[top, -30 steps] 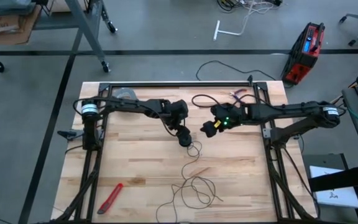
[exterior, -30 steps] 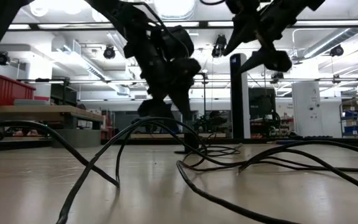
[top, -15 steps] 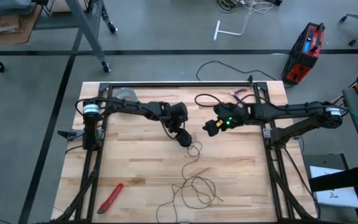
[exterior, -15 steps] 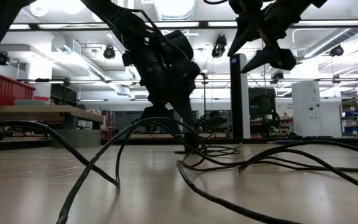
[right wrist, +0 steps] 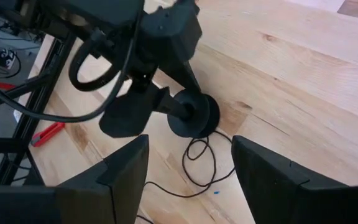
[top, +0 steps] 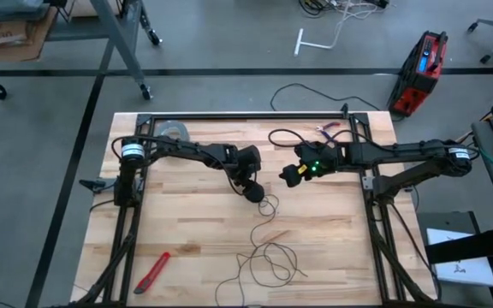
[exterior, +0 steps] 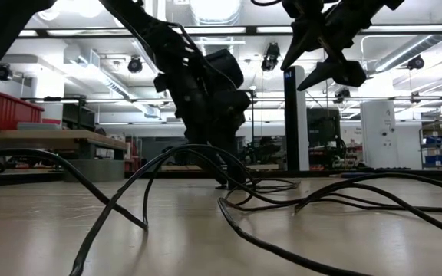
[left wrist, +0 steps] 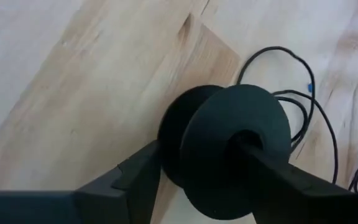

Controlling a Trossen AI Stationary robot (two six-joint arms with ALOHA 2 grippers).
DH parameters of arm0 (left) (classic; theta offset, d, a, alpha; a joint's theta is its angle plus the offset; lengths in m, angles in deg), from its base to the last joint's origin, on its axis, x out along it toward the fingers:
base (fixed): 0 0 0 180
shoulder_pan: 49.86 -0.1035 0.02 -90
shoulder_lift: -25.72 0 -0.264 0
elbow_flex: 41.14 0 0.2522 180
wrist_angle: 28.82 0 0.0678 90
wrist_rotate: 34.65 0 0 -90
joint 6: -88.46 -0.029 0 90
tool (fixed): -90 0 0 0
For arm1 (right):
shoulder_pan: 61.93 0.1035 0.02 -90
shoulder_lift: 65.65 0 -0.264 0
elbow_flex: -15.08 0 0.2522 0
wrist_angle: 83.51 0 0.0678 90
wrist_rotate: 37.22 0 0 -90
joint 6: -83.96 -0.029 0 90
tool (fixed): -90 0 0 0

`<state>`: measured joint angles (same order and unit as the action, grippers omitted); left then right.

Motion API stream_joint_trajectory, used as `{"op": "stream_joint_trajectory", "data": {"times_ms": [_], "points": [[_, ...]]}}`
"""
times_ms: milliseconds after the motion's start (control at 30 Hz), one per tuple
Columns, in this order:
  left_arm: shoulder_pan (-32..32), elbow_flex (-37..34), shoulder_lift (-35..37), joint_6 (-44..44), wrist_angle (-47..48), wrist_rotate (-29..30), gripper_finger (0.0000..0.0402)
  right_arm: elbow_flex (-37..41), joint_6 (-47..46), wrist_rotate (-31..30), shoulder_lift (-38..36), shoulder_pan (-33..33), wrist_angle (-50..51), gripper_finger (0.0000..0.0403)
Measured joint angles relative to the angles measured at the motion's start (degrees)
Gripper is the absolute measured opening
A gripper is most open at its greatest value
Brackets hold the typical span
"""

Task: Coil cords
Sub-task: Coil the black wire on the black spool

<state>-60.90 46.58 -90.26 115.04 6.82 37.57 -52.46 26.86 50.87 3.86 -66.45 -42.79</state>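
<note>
Clearly the risk sits at the reel (top: 254, 193), near the middle of the table (top: 187, 231): the left gripper (left wrist: 191, 177) clamps it across its two flat faces, fingers (left wrist: 135, 180) closed onto it, and it hangs low over the wood. If the reel slips or turns in that pinch, the few loops already lying just beside it could spill back out. The thin cord (top: 268, 257) leaves the reel and runs toward the table's near edge, where it piles in loose, crossing loops — my guess is that pulling on it from the reel end would tighten those crossings into a knot rather than feed clean. The right gripper (right wrist: 188, 180) hovers just to the right of the reel, above the table, fingers spread wide and holding nothing; closing on the cord too near the left fingers could bump them.

Counted: one reel, one cord, two grippers. One red-handled tool (top: 151, 272) lies far from the reel near the table's front left corner, and one grey tape roll (top: 174, 130) sits beyond the reel toward the back left — neither touches the cord
</note>
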Motion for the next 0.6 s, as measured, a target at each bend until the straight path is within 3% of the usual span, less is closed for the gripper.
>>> {"op": "stream_joint_trajectory", "data": {"times_ms": [167, 333, 600], "points": [[0.71, 0.06, -0.32, -1.52, -0.1, -0.07, 0.0145, 0.0, 0.05, 0.0, 0.02, 0.0, 0.01, 0.0225], [0.89, 0.75, 0.67, -3.52, 0.57, -2.11, 0.0027, 0.0, 0.71, -0.6, 0.02, 0.0, 0.02, 0.0224], [0.88, 0.69, 5.33, -5.95, 1.48, 6.22, 0.0025, 0.0, 2.12, -4.5, 0.02, -0.02, 0.0, 0.0212]]}}
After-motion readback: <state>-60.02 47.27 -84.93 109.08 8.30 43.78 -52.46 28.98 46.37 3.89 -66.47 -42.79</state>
